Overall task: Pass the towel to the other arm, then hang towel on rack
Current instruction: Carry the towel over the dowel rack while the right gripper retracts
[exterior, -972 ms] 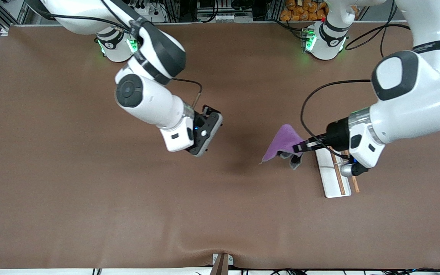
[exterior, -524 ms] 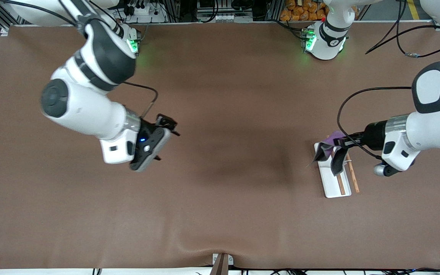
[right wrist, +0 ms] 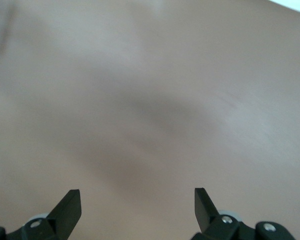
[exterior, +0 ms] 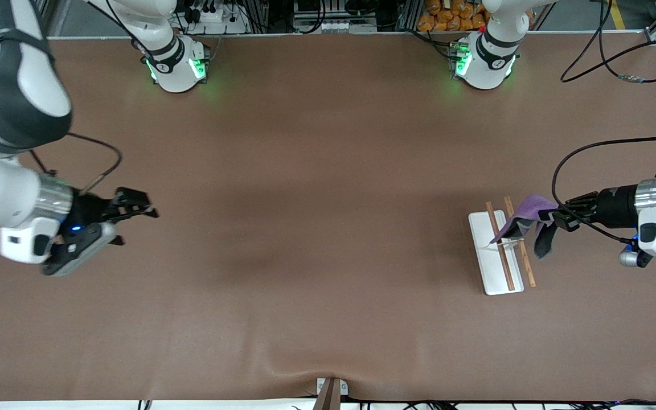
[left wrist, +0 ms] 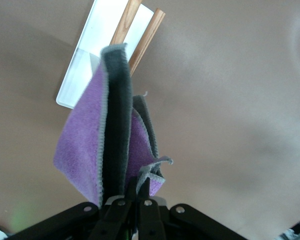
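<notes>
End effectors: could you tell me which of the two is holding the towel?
The left end effector, shut on the towel over the rack; the right end effector is open and empty.

Left gripper (exterior: 553, 218) holds the towel (exterior: 524, 210) over the rack (exterior: 493, 265).

The surface (exterior: 328, 171) is covered edge to edge by a brown mat, lying flat with a slight ripple near the camera-side edge. A small bracket (exterior: 331, 392) sits at the middle of that edge. Along the top runs aluminium framing (exterior: 259, 11) with black cables (exterior: 607, 40) (some trailing onto the mat). Orange packets (exterior: 450, 14) are stacked there. Lighting is even, shadows soft.
</notes>
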Available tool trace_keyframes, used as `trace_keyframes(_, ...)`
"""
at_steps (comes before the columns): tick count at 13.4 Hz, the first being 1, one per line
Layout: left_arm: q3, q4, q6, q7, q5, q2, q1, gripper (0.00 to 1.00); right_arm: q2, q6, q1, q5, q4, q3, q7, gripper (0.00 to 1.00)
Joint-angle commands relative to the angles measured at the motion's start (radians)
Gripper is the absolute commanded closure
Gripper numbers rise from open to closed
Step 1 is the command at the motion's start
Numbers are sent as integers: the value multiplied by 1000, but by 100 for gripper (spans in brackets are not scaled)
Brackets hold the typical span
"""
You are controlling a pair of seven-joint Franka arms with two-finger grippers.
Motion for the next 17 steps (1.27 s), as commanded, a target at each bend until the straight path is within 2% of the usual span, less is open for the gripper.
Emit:
trace_keyframes(1, -11, 2, 13, -45, -61, 4, 17, 100, -99, -33, -28, -51, -82, -12, 12, 0)
trace_keyframes(3, -11, 2, 34, -83, -118, 5, 15, 100, -171, -52, -29, -55, -128, -19, 12, 0)
trace_keyframes(4, -11, 2, 50, -90, -138, 11, 17, 100, -203, -53, -12, -63, -154, -49, 14, 0)
trace_keyframes(6, -11, 2, 77, -91, -147, 21, 24, 100, -275, -93, 81, -65, -213, -142, 99, 0)
trace_keyframes(9, -9, 4, 114, -91, -164, 54, 46, 100, -312, -222, 190, -61, -213, -248, 345, 0)
trace_keyframes(13, -6, 7, 130, -79, -144, 82, 52, 100, -349, -292, 285, -48, -211, -426, 359, 0)
trace_keyframes(17, -4, 4, 154, -79, -139, 111, 52, 100, -380, -337, 345, -48, -214, -529, 362, 0)
